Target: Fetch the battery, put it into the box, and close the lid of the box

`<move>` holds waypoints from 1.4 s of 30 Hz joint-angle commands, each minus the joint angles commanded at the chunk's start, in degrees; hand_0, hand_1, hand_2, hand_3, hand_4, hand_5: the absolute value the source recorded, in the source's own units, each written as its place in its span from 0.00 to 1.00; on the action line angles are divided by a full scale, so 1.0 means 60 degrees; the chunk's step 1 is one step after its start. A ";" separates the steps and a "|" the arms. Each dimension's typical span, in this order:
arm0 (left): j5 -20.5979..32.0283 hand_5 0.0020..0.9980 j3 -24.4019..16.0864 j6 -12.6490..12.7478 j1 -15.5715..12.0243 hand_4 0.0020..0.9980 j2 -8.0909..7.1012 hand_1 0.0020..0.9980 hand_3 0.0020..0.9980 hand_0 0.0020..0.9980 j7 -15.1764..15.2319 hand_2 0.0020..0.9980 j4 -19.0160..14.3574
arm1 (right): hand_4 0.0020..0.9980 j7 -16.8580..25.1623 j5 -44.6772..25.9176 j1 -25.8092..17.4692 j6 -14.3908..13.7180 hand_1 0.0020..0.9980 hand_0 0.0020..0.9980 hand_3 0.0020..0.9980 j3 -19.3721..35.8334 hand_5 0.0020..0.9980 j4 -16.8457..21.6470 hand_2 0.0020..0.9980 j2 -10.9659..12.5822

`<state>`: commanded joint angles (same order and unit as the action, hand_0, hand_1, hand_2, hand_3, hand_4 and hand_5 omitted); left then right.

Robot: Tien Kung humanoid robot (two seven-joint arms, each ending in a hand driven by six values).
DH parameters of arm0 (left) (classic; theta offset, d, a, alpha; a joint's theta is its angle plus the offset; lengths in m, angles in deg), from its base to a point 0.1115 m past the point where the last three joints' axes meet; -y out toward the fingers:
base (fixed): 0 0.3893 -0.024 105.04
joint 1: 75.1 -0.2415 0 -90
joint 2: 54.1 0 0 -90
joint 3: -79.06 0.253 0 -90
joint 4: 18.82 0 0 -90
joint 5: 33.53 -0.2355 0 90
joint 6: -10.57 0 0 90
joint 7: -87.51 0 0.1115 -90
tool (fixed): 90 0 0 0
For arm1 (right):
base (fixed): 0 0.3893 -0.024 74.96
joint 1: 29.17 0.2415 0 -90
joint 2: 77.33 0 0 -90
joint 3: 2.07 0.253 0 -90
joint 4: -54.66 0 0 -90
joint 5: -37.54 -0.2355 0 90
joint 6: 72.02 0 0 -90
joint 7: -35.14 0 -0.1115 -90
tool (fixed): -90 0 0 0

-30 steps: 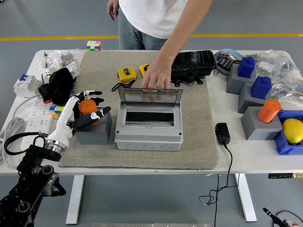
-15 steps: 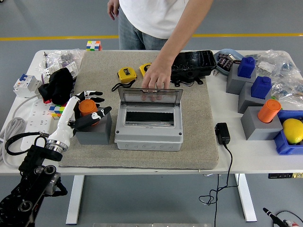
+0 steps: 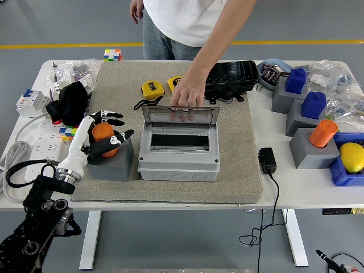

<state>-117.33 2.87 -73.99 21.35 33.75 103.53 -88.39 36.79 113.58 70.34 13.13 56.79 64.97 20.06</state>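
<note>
The battery, an orange cylinder, stands in a grey block on the mat's left side. My left hand is wrapped around it, fingers behind and thumb in front. Right of the block sits the grey box with its clear lid raised upright. A person's hand reaches from the far side and rests its fingers on the lid's top edge. Only the tip of my right hand shows, at the bottom right corner.
Behind the box lie yellow tape measures and a black case. A black charger and cable lie right of the mat. Grey blocks with blue and orange cylinders stand at the right. A power strip and black cloth are at the left.
My left hand has closed a little tighter on the battery, which now sits slightly lower and to the left. The person's hand and the lid have not moved.
</note>
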 joint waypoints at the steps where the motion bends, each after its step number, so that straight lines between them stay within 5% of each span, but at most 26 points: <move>1: 0.0000 0.22 0.0001 0.0013 0.0005 1.00 0.0000 0.48 0.43 0.28 0.0004 0.40 -0.0003 | 1.00 -0.0001 0.0013 0.0000 0.0002 0.79 0.87 0.85 0.0014 1.00 0.0000 0.77 0.0000; 42: 0.0210 0.20 0.0077 0.0408 -0.0187 1.00 0.0132 0.50 0.40 0.30 0.0224 0.39 -0.0208 | 1.00 0.0005 0.0069 0.0004 -0.0010 0.79 0.87 0.85 0.0152 1.00 0.0000 0.77 0.0007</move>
<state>-116.07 3.33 -71.54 20.23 34.54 104.87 -89.64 36.82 113.99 70.36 13.07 57.70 64.97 20.10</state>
